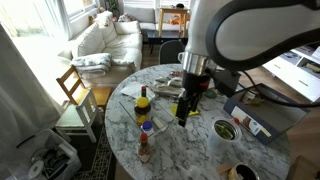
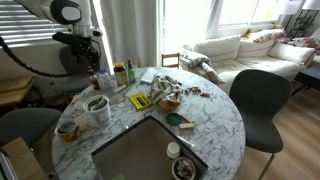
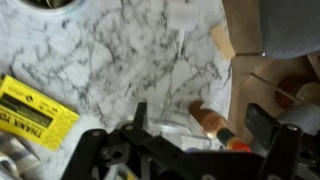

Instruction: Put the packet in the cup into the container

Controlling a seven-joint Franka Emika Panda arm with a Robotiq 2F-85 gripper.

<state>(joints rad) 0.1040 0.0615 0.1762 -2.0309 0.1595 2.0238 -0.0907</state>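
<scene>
The cup (image 1: 224, 131) is short and white and stands on the marble table; it also shows in an exterior view (image 2: 97, 108). A small green packet (image 1: 224, 127) sits inside it (image 2: 96, 101). The container (image 2: 166, 90), a clear tray by the bottles, lies near the table's edge. My gripper (image 1: 184, 116) (image 2: 97, 67) hangs open and empty over the bottles, apart from the cup. In the wrist view my open jaws (image 3: 200, 125) straddle a red-topped bottle (image 3: 212, 122).
A flat yellow packet (image 3: 35, 112) lies beside the tray (image 2: 140, 101). Bottles (image 1: 143, 106) stand near the table edge. A dark cup (image 2: 67, 129) is beside the white cup. A large grey-blue open box (image 2: 150, 152) fills the table's near side. Chairs surround the table.
</scene>
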